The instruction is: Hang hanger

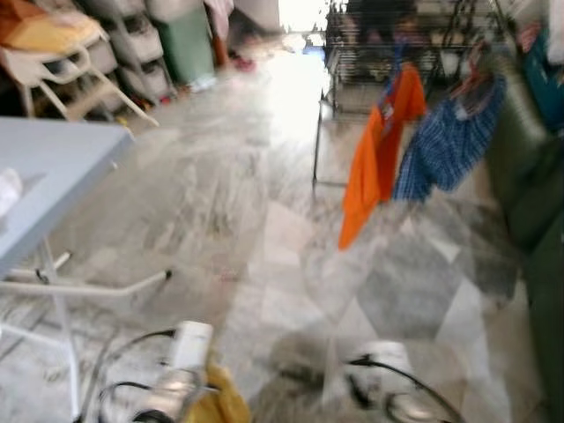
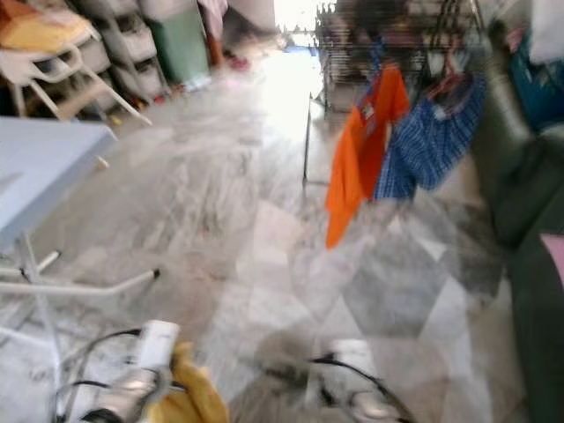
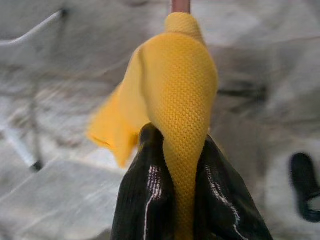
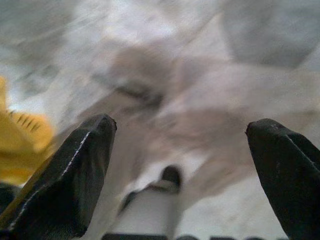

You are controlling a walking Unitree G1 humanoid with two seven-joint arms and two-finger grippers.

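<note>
Two garments hang from the dark wire drying rack [image 1: 388,48] at the upper right of our head view: an orange shirt [image 1: 379,150] and, just beside it to the right, a blue checked garment [image 1: 451,141], each on a hanger too blurred to make out clearly; the marble floor [image 1: 264,220] runs up the middle of the frame, a pale blue table [image 1: 48,172] stands at the left edge, and a white high chair sits in the upper left corner; our left gripper [image 3: 182,200], low at the bottom left of the head view, has its black fingers [image 3: 145,195] pinched tight on a yellow mesh cloth [image 3: 177,95], which rises past the fingertips, with a reddish bar [image 3: 180,5] showing at the cloth's far end at the top of the wrist frame; our right gripper [image 4: 180,175] is spread wide over bare floor with nothing between its fingers; everything here is blurred.
</note>
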